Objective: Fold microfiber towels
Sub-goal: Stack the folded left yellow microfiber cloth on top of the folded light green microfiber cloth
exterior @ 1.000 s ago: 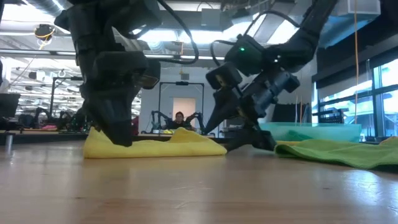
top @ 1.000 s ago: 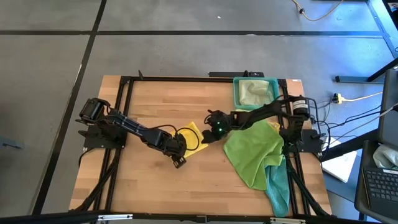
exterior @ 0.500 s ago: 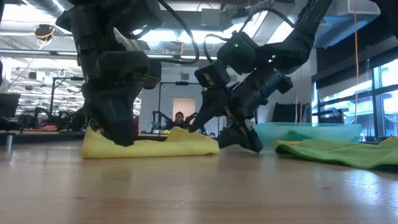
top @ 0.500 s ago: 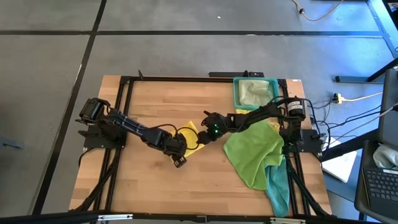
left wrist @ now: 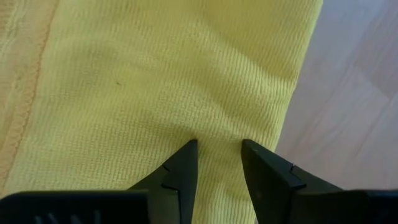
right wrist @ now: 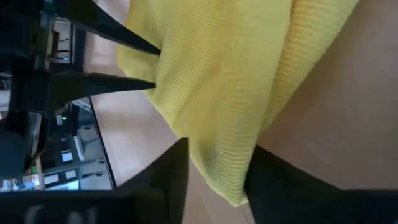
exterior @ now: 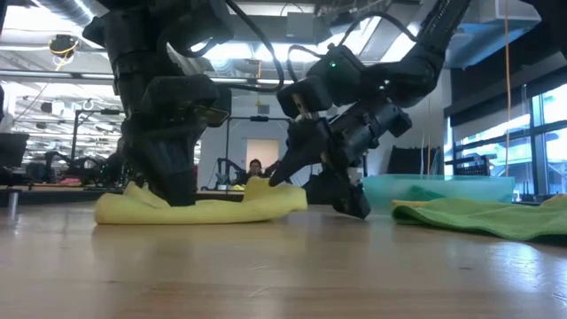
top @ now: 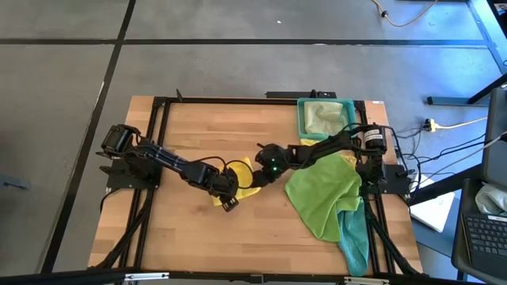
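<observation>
A folded yellow towel lies near the middle of the wooden table, with a gripper at either side. The left gripper presses down on its left part, 2 fingers standing apart over the yellow cloth. The right gripper is closing on the towel's right edge, fingers still part open around it. To the right lies a bright green towel, spread and rumpled, with a teal towel under its near edge. At the far right a teal tray holds a pale olive-green towel.
</observation>
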Available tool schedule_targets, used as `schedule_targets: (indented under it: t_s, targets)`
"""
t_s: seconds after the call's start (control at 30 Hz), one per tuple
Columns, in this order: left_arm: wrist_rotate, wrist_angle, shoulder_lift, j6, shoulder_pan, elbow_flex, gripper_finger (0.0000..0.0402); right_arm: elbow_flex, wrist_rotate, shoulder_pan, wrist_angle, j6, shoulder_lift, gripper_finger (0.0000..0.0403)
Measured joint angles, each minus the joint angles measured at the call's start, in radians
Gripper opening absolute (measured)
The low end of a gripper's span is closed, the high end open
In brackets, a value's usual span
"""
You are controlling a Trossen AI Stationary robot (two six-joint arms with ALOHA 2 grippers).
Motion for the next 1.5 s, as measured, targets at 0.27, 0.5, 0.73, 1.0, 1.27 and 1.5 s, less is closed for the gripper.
schedule_targets:
  t_s: [0.27,0.5,0.73,1.0,1.27,1.5]
  targets:
    - [0.003,-0.020,0.000,0.000,0.000,0.000,0.0118,0.022,0.053,-0.007,-0.069,-0.059,0.000,0.0012]
    - [0.067,-0.151,-0.033,0.005,0.000,0.001,0.0118,0.018,-0.109,-0.065,-0.081,-0.104,-0.013,0.0007]
    - [-0.054,-0.316,-0.223,-0.009,-0.002,0.001,0.0118,0.019,-0.158,-0.141,-0.250,-0.209,-0.133,0.0004]
    - [-0.281,-0.396,-0.426,-0.126,0.000,0.001,0.0118,0.103,-0.102,-0.249,-0.834,-0.531,-0.262,0.0004]
    - [-0.332,-0.387,-0.449,-0.130,0.009,0.001,0.0117,0.315,0.088,-0.325,-1.236,-0.817,-0.266,0.0004]
    - [-0.340,-0.367,-0.444,-0.130,0.013,0.000,0.0117,0.457,0.252,-0.431,-1.404,-0.955,-0.266,0.0004]
